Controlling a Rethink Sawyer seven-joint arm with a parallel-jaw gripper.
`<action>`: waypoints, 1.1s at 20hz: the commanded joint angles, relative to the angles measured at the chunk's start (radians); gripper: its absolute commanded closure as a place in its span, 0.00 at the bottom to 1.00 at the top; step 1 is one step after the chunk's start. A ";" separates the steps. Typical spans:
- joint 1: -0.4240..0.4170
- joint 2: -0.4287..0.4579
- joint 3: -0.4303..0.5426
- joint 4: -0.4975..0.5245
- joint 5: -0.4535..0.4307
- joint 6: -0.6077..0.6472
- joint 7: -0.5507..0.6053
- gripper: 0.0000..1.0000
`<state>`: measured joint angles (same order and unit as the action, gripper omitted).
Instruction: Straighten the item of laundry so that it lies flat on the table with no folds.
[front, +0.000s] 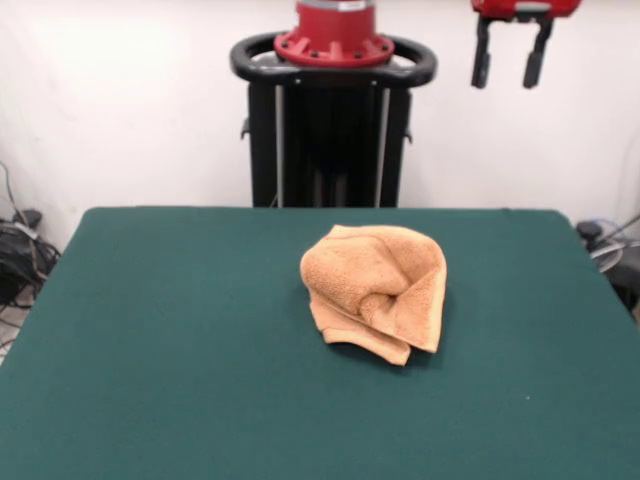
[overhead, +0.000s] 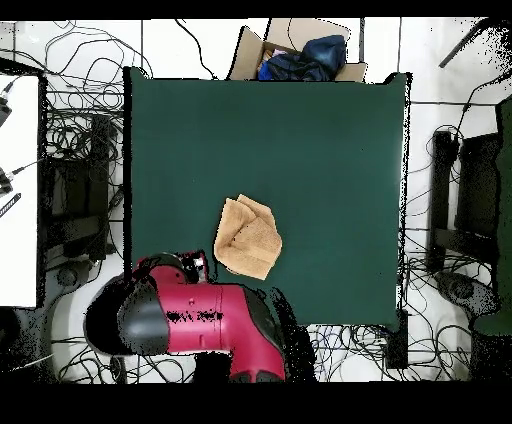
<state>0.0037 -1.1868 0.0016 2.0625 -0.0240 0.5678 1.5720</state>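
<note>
The orange-tan towel (front: 375, 290) lies crumpled and folded over itself near the middle of the dark green table (front: 180, 340). In the overhead view the towel (overhead: 248, 236) sits toward the robot's side of the table (overhead: 320, 150). Its stripes and white tag are hidden in the folds. My gripper (front: 508, 62) hangs high at the top right of the front view, well above and behind the towel, open and empty. In the overhead view the red arm (overhead: 200, 315) covers the table's near edge beside the towel.
The black pedestal (front: 330, 120) stands behind the table's far edge. A cardboard box with dark blue cloth (overhead: 300, 52) sits on the floor beyond the opposite edge. Cables (overhead: 70, 150) lie on the floor around the table.
</note>
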 joint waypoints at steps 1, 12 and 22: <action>-0.011 0.108 0.031 -0.135 -0.047 0.085 0.116 0.00; 0.009 0.229 -0.038 -0.274 -0.108 0.027 0.192 0.00; 0.014 0.378 -0.116 -0.294 -0.066 -0.100 0.323 0.00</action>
<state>0.0093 -0.9561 -0.0554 1.7751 -0.1079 0.5484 1.5782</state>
